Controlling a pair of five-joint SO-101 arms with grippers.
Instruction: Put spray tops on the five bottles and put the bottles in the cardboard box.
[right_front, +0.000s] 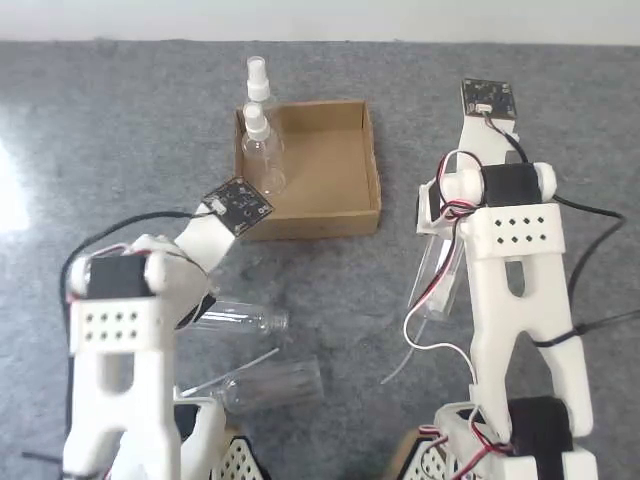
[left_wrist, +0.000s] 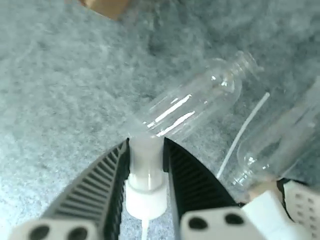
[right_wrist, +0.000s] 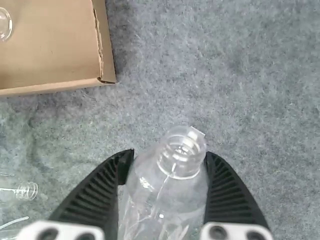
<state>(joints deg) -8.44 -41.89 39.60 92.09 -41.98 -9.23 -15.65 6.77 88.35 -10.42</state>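
My left gripper (left_wrist: 146, 142) is shut on a white spray top (left_wrist: 146, 186), held just above the table. Just ahead of its fingertips lies a clear uncapped bottle (left_wrist: 195, 102) (right_front: 240, 320). A second clear bottle (right_front: 272, 385) (left_wrist: 280, 145) lies beside it with a thin dip tube (left_wrist: 243, 134) next to it. My right gripper (right_wrist: 169, 156) is shut on another clear bottle (right_wrist: 175, 165) (right_front: 436, 275), its open neck pointing away from the wrist. The cardboard box (right_front: 335, 215) (right_wrist: 55, 82) holds two bottles with spray tops (right_front: 263, 150).
One bottle with a spray top (right_front: 258, 78) stands just behind the other in the box. Grey felt covers the table. The right arm (right_front: 510, 230) stands to the right of the box, with open felt between them.
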